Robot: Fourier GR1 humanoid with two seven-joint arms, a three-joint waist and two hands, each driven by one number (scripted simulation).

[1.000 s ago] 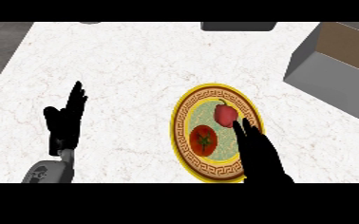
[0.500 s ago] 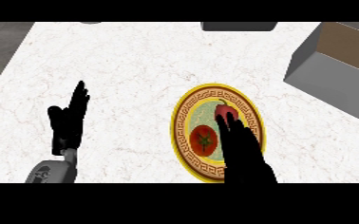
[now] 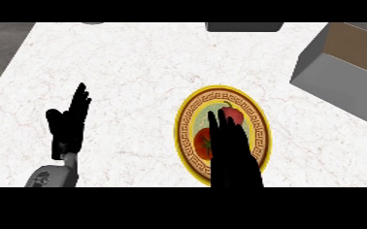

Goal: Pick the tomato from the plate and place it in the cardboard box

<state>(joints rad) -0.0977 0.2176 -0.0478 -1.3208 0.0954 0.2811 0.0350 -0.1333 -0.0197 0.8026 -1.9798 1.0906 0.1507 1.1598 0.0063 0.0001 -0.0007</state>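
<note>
Right hand (image 3: 233, 150), fingers straight & together, lies flat over plate (image 3: 188, 121), part-covering tomato (image 3: 203, 142); left hand (image 3: 69, 123) rests open, fingers up, on counter (image 3: 143, 63).

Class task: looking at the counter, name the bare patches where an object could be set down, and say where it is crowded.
Bare: counter between left hand and plate; also between plate and cardboard box. Crowded: the plate, with a tomato and another red item under the right hand.

The white marbled tabletop (image 3: 143, 63) carries a yellow-rimmed plate (image 3: 188, 126) toward its right, a cardboard box (image 3: 326, 73) at the far right, and a dark block (image 3: 243, 26) at the far edge.
</note>
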